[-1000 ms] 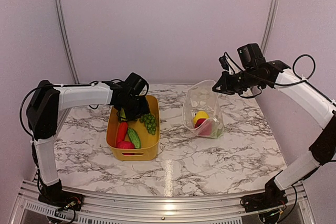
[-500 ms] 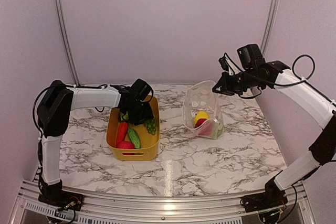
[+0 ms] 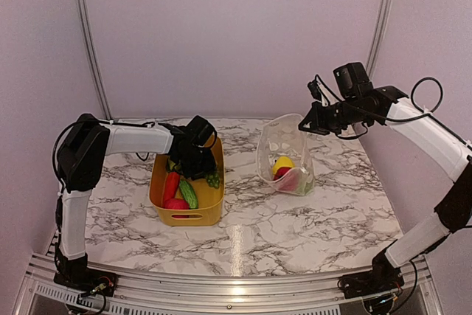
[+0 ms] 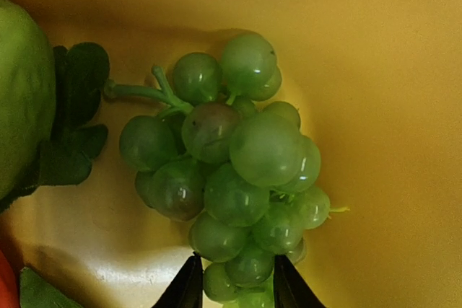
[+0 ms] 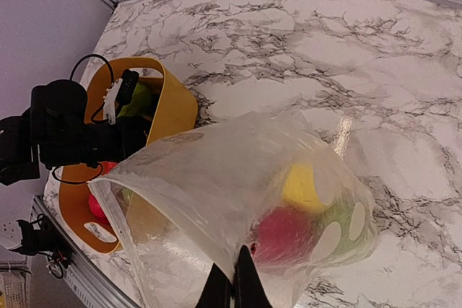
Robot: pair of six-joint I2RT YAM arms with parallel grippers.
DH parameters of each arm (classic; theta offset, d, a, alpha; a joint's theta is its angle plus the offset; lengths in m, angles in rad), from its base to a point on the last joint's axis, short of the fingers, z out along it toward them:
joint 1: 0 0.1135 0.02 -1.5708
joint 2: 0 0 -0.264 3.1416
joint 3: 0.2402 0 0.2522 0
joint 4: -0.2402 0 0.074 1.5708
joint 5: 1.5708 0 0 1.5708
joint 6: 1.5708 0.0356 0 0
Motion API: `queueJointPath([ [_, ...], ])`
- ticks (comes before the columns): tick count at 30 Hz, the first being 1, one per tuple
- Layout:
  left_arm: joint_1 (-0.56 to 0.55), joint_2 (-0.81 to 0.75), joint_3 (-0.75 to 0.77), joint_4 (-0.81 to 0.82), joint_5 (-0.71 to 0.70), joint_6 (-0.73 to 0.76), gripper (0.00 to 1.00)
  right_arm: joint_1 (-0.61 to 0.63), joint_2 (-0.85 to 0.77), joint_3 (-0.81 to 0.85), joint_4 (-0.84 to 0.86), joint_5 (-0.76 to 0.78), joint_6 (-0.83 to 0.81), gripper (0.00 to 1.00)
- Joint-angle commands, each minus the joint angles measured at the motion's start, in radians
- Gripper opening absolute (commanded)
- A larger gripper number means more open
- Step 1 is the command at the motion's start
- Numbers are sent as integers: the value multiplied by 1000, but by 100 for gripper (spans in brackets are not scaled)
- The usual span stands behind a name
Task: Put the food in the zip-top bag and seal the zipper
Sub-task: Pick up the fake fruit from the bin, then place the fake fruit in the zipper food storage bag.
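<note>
**Left end effector** [image 4: 234,288]: positioned inside the yellow bin [image 3: 189,218], over the green grapes [image 4: 231,171]. In the left wrist view the two fingertips [image 4: 190,285] stand apart, one on each side of the lowest grapes in the bunch. Whether they already press on the grapes cannot be told. The bunch lies on the bin floor with its stem pointing towards a green apple [image 4: 18,99] with dark leaves at the left edge of that view.

**Right end effector** [image 5: 232,279]: clenched on the upper rim of the zip-top bag [image 3: 284,149], holding it upright above the desk [image 3: 295,226]. The bag's base rests on the desk, to the right of the bin and apart from it.

**Zip-top bag contents:** a yellow lemon [image 5: 302,187] and a red apple [image 5: 285,232], touching each other at the bottom. A green piece beside them cannot be identified through the dotted film. The zipper [image 5: 173,216] is unsealed and the mouth stands open.

**Yellow bin contents (top view):**
- orange-red carrot [image 3: 171,184]
- cucumber [image 3: 189,193], just beside the carrot
- red pepper [image 3: 175,204], at the near end
- the grapes, against the right wall
</note>
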Motion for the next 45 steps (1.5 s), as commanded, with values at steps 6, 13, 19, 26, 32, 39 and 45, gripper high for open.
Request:
queueJointPath([
  [6, 16, 17, -8, 31, -14, 47, 11, -6, -44, 4, -16, -4, 11, 0],
  [13, 16, -128, -73, 59, -49, 109, 2, -6, -53, 4, -27, 0, 6, 0],
  [19, 16, -265, -156, 101, -59, 175, 0, -6, -51, 4, -22, 1, 5, 0],
  [26, 12, -445, -179, 131, -52, 218, 0, -4, -29, 24, -26, -8, 3, 0],
  [32, 0, -526, -151, 260, 94, 304, 0, -4, -8, 35, -21, -14, 2, 0],
  [39, -46, -527, -81, 445, 404, 353, 0, -3, 21, 58, -14, -22, 0, 0],
  [45, -147, -475, 11, 455, 553, 382, 0, -1, 37, 72, -9, -23, 1, 0],
])
